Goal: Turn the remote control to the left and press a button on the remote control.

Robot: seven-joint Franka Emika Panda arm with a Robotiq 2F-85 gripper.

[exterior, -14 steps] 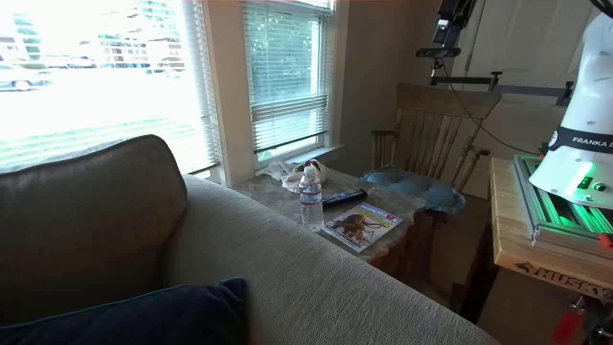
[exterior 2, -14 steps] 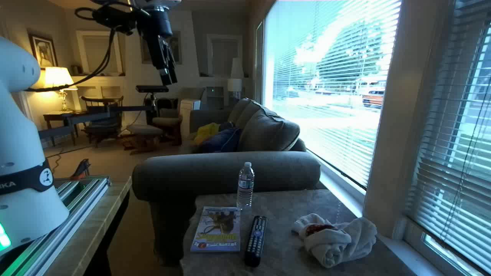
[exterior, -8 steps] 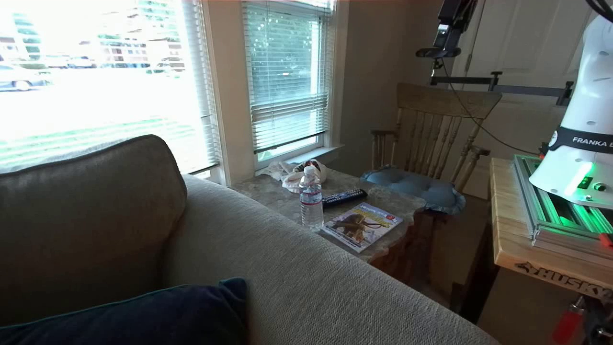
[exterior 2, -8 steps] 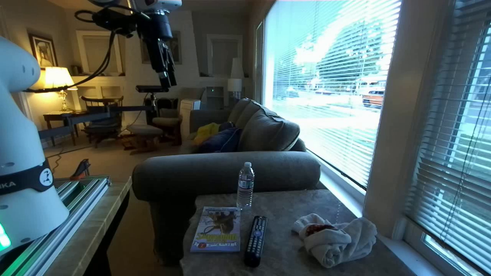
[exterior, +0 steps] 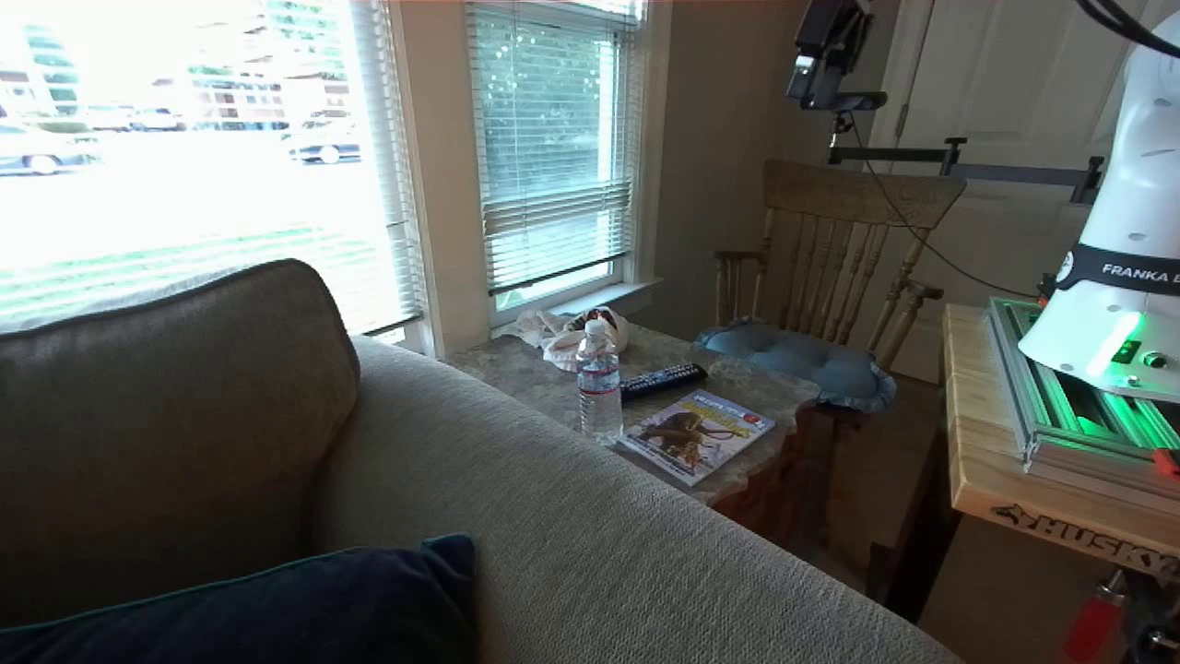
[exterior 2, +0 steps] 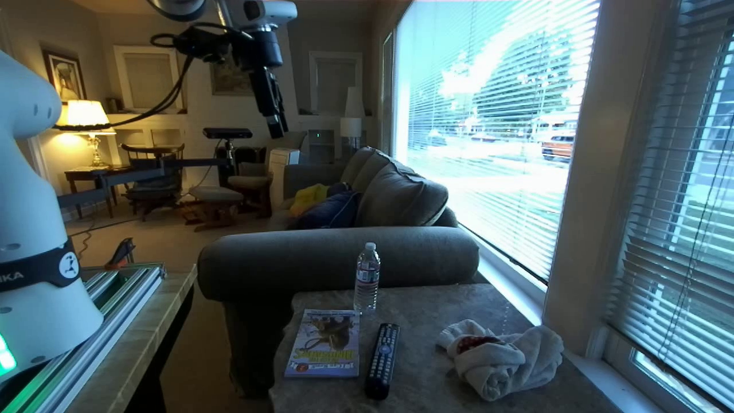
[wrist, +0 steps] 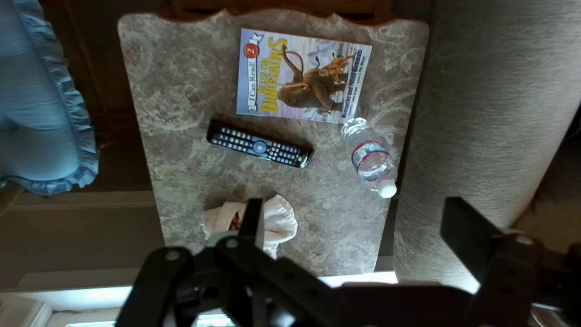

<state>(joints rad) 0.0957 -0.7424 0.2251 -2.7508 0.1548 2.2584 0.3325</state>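
The remote control is a slim black bar with rows of light buttons and a round blue pad. It lies flat on the stone-topped table, between the magazine and the cloth in the wrist view. It also shows in both exterior views; in one, its end meets the outline of the bottle. My gripper is open with nothing between its fingers. It hangs high above the table, well apart from the remote control, and shows at the top of both exterior views.
A clear water bottle stands at the table's sofa side, beside a flat magazine. A crumpled white cloth lies on the window side. The sofa arm borders the table. A wooden chair with a blue cushion stands beside it.
The arm and gripper have moved, to the right and slightly down in an exterior view, to the left in another. The remote control, bottle, magazine and cloth have not moved.
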